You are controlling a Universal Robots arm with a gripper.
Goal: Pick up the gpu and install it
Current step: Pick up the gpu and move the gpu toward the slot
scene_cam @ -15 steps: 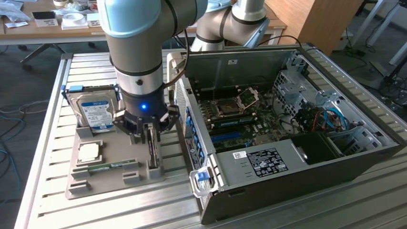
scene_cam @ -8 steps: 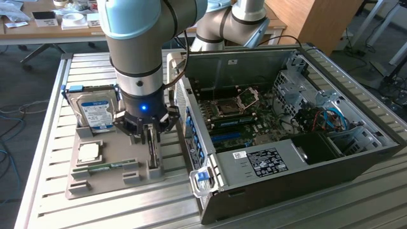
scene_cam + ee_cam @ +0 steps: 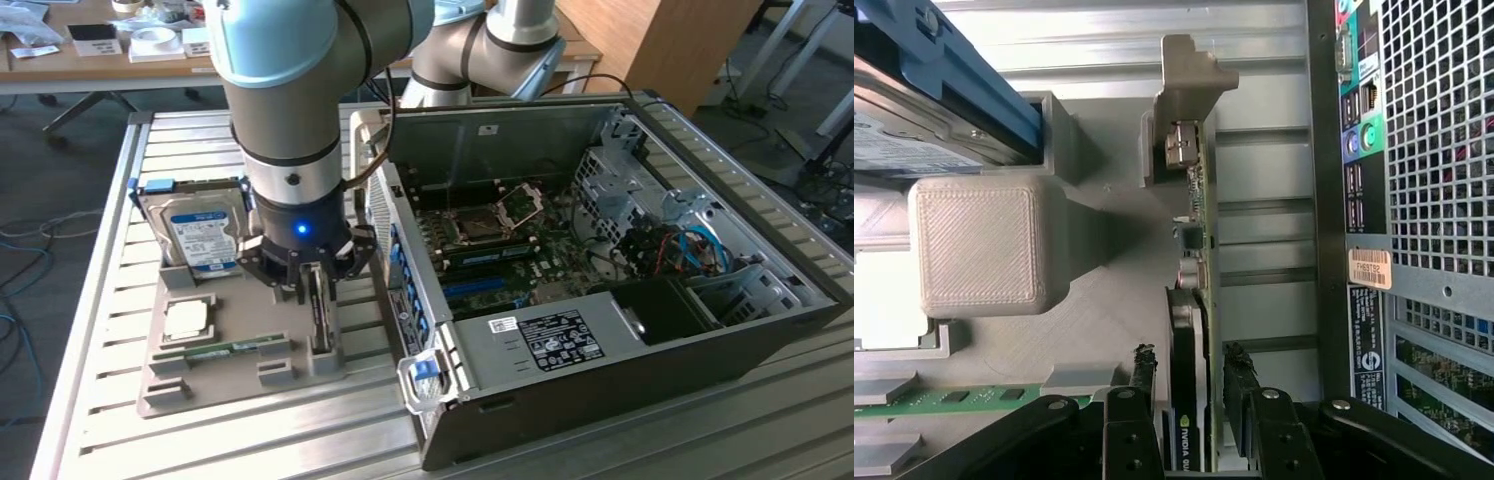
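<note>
The gpu (image 3: pixel 319 315) stands on its long edge in a slot of the grey holder tray (image 3: pixel 214 392), beside the open computer case (image 3: pixel 747 330). My gripper (image 3: pixel 315 280) hangs straight down over it. In the wrist view the gpu (image 3: pixel 1186 400) shows a black face, a green board edge and a pale bracket end. The gripper (image 3: pixel 1191 352) straddles its near end, with one dark finger (image 3: pixel 1144 368) on each side close against the card. The card still sits in its slot.
A silver hard drive (image 3: pixel 200 235) in a blue frame stands at the tray's far end. A processor chip (image 3: pixel 187 318) and a green memory stick (image 3: pixel 220 350) lie on the tray. The case's rear panel (image 3: pixel 1414 200) is close by, and its motherboard (image 3: pixel 494 250) lies exposed.
</note>
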